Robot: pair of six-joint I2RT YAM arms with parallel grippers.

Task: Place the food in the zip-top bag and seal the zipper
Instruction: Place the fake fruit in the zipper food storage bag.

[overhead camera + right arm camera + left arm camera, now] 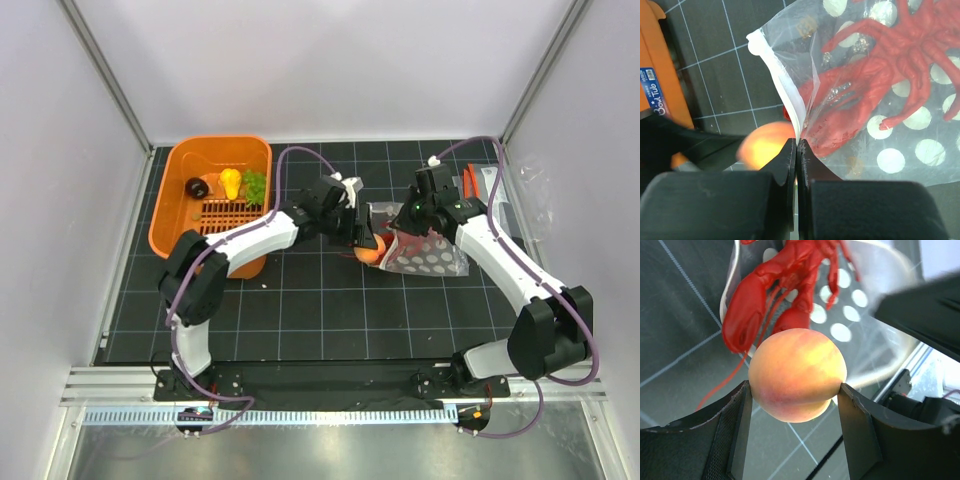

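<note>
Your left jaws grip the round peach-orange plastic fruit on both sides, right at the mouth of the clear white-dotted plastic bag on the black gridded table. Your right jaws are closed on the white zipper strip at the bag's mouth edge. The red plastic lobster lies in the bag, claws toward the mouth. The green plastic grape bunch sits in the orange plastic basket.

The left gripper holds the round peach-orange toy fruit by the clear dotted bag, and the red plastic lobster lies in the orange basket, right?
Not quite: the red plastic lobster lies in the clear dotted bag, as the right wrist view shows. The rest holds.
</note>
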